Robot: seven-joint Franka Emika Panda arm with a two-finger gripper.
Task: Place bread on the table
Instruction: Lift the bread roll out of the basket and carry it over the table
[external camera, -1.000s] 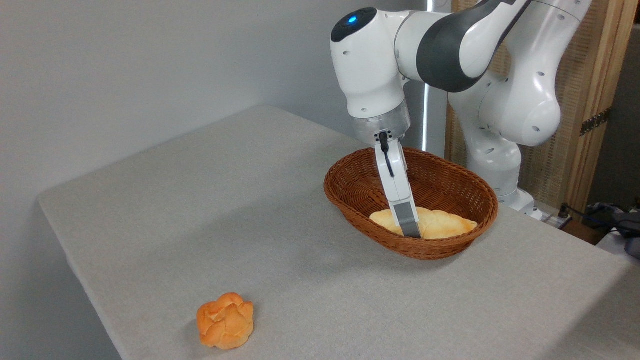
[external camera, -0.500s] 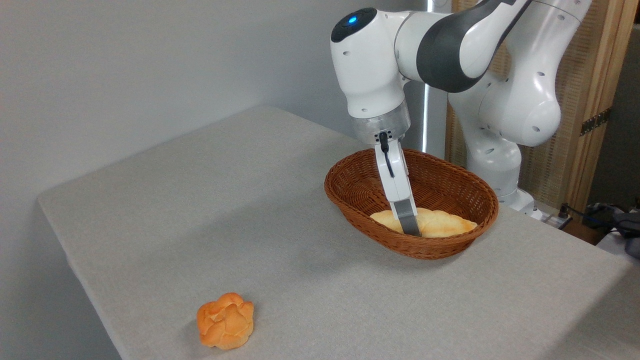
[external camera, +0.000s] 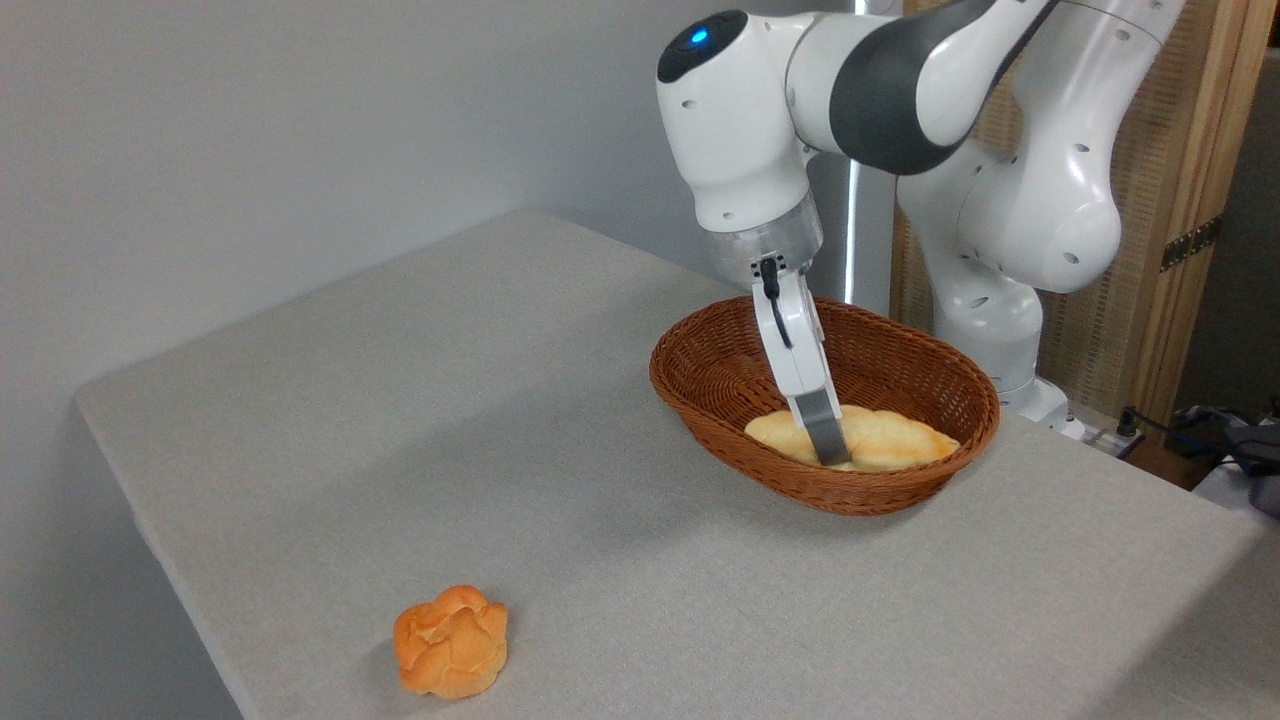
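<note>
The bread [external camera: 893, 440], a long pale golden braided loaf, sits low inside the brown wicker basket [external camera: 705, 398] at the right of the table [external camera: 430, 420]. My gripper [external camera: 832, 456] reaches down into the basket and is closing on the bread near its middle. Only the near grey finger [external camera: 822, 430] shows, crossing in front of the loaf; the far finger is hidden behind it. The loaf's near side is hidden by the basket's front wall.
A small round orange knotted bun [external camera: 452, 641] lies near the table's front left edge. The robot's white base [external camera: 985, 320] stands behind the basket. A wooden screen [external camera: 1150, 250] and cables are at the far right.
My gripper has risen a little and tilted slightly, and the bread has come up a little with it. The basket has shifted very slightly to the right.
</note>
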